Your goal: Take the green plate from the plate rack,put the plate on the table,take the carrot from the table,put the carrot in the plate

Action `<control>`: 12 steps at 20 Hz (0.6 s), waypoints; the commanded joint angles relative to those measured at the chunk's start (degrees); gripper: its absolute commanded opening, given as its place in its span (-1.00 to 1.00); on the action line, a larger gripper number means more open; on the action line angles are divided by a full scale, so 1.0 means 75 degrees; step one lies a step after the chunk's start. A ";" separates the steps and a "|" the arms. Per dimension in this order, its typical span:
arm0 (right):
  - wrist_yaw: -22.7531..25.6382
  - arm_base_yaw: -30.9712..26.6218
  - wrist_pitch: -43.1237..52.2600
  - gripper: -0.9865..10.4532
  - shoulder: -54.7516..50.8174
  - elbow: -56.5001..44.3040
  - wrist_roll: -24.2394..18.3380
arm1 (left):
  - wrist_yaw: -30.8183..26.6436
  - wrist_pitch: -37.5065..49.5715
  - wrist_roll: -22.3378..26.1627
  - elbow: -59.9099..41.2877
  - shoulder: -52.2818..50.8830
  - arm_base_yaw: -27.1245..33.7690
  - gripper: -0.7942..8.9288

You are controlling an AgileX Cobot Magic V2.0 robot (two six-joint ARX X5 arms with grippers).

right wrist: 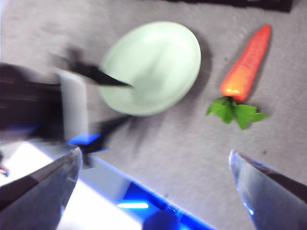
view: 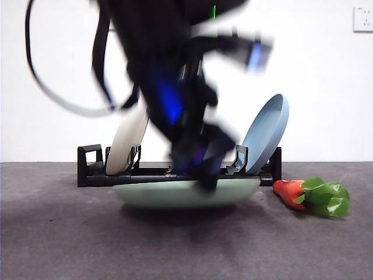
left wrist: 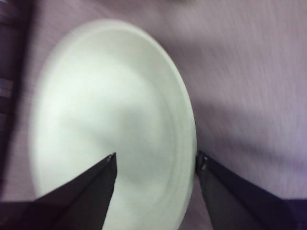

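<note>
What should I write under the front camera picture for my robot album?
Left gripper at the green plate on the table, before the plate rack; carrot beside it.

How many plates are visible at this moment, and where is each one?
3. The green plate lies on the table before the plate rack, under the left gripper. A cream-white plate and a blue plate lean in the rack. The arm may hide others.
</note>
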 commanded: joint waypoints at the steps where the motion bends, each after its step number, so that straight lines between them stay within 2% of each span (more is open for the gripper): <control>1: 0.0198 0.0064 0.0446 0.32 0.0697 0.0006 0.0140 | 0.0085 -0.0519 -0.0851 0.0697 -0.0647 -0.0058 -0.25; 3: 0.0621 0.0219 0.0973 0.32 0.1536 0.0006 0.0283 | 0.0501 -0.1189 -0.1148 0.1384 -0.1172 -0.0055 -0.25; 5: 0.0909 0.0379 0.1413 0.32 0.2352 0.0006 0.0303 | 0.0965 -0.1830 -0.1157 0.1929 -0.1504 -0.0055 -0.25; 8: 0.1693 0.0691 0.2122 0.32 0.3520 0.0006 0.0440 | 0.0927 -0.2745 -0.1652 0.2573 -0.1993 -0.0055 -0.25; 12: 0.2113 0.0950 0.2862 0.25 0.4817 0.0006 0.0597 | 0.0933 -0.2900 -0.2390 0.2885 -0.3072 -0.0055 -0.25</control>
